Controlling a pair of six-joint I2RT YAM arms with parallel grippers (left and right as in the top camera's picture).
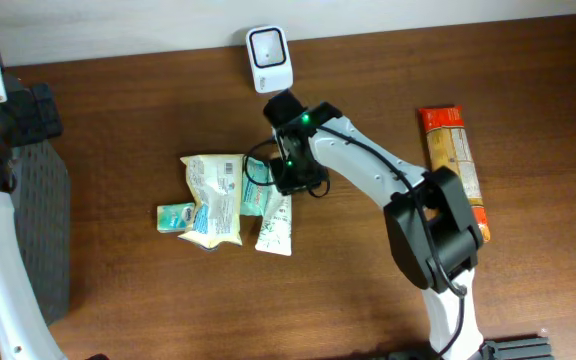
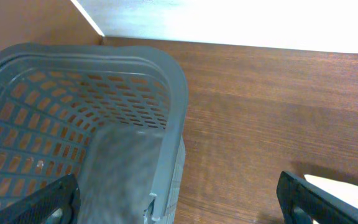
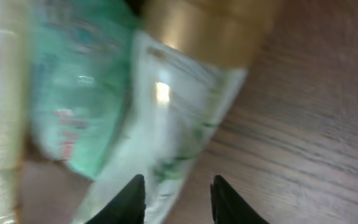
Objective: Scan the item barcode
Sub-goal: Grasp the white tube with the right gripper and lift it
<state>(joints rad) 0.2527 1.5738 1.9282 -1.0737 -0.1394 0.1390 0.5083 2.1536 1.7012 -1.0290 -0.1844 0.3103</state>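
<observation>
A white barcode scanner (image 1: 268, 58) stands at the table's far edge. In the middle lies a heap of items: a yellow-white pouch (image 1: 213, 198), a small teal packet (image 1: 175, 215) and a white-and-green tube (image 1: 276, 224). My right gripper (image 1: 290, 180) hangs over the tube's upper end. In the right wrist view its gripper (image 3: 176, 202) is open; the tube (image 3: 166, 118), gold-capped, runs down beside the left finger and bare wood shows before the right one. A barcode shows on the pouch. My left gripper (image 2: 179, 205) is wide open above the basket's rim.
A grey mesh basket (image 2: 166, 68) sits at the table's left side (image 1: 38, 230). An orange-and-tan box (image 1: 453, 165) lies at the right. A teal packet (image 3: 73, 106) lies against the tube. A white item's edge (image 2: 347, 190) shows by the left gripper's right finger.
</observation>
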